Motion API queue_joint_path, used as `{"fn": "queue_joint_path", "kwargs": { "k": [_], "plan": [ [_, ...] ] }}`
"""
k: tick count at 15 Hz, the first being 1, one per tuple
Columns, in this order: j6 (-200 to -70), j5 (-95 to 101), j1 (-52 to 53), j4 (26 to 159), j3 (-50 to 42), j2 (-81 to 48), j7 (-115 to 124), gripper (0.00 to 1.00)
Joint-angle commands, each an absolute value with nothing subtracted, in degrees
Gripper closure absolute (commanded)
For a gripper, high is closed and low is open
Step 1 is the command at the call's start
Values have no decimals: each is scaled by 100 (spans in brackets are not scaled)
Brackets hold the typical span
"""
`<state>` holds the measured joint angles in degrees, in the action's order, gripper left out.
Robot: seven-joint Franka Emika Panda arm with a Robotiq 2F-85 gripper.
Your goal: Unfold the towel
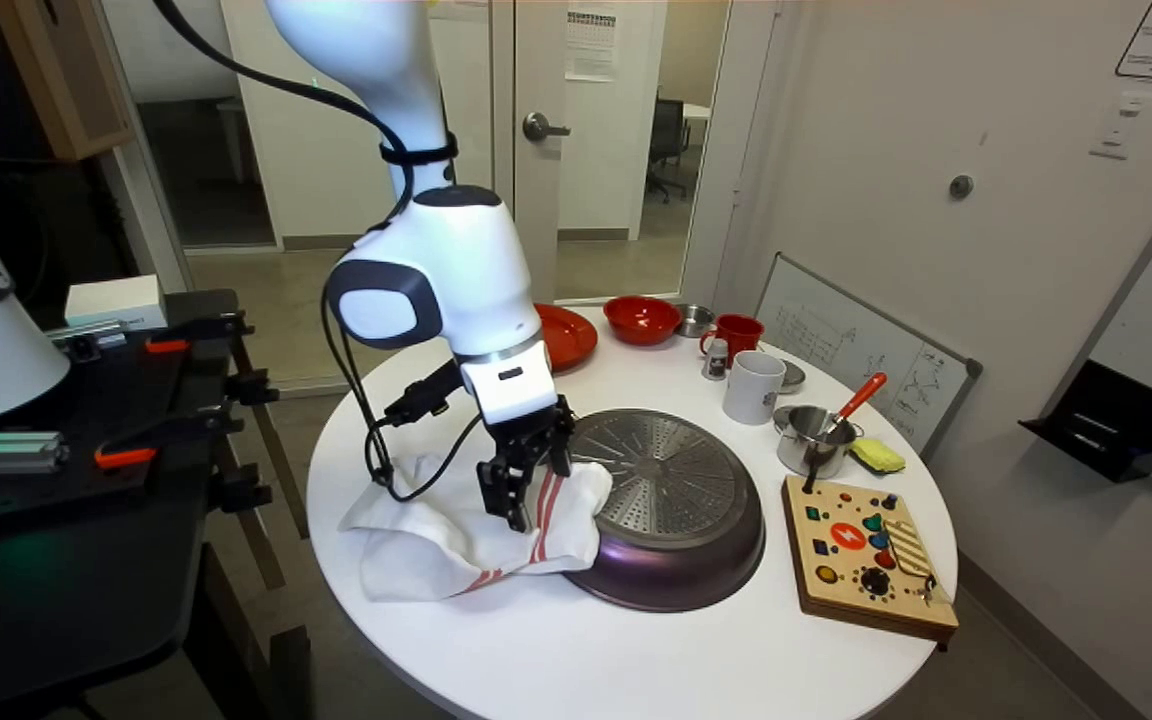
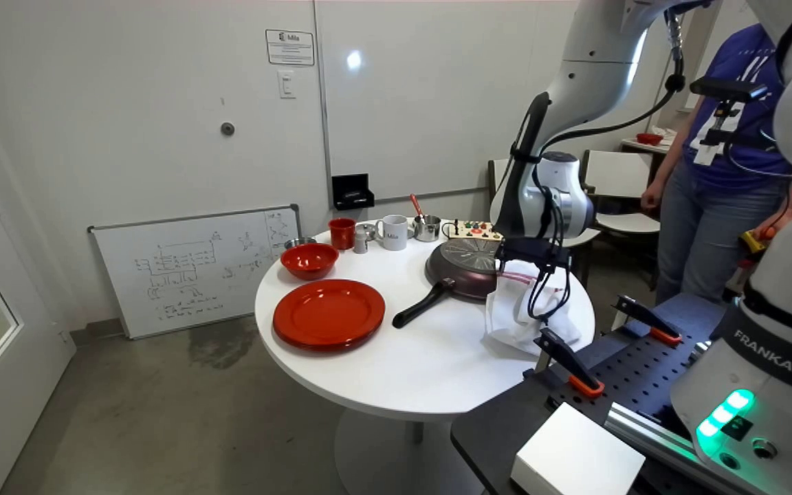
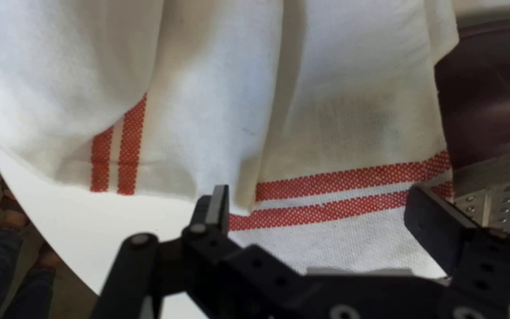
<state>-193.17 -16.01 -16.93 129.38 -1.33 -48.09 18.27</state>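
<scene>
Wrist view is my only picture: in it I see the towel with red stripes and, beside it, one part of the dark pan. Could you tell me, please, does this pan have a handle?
Observer: Yes. In an exterior view its black handle reaches towards the red plate.
Operator: Thank you. And what lies past the pan, on the side opposite to the towel?
Observer: A wooden panel with coloured buttons, in an exterior view.
Operator: On which side of the round table is the towel?
Observer: On the side facing the robot's black bench, in both exterior views.
</scene>
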Motion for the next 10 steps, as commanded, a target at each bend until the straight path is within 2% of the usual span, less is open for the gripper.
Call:
{"fn": "queue_joint_path", "kwargs": {
  "k": [1, 5, 6, 10],
  "plan": [
    [-19582, -1684, -1694, 12737, -43, -5050, 1901, 0],
    [-19628, -1670, -1691, 12642, -7, -5145, 1903, 0],
    [-19615, -1673, -1684, 12598, -2, -5178, 1905, 20],
    [-19549, -1655, -1685, 12443, 50, -5285, 1884, 48]
  ]
}}
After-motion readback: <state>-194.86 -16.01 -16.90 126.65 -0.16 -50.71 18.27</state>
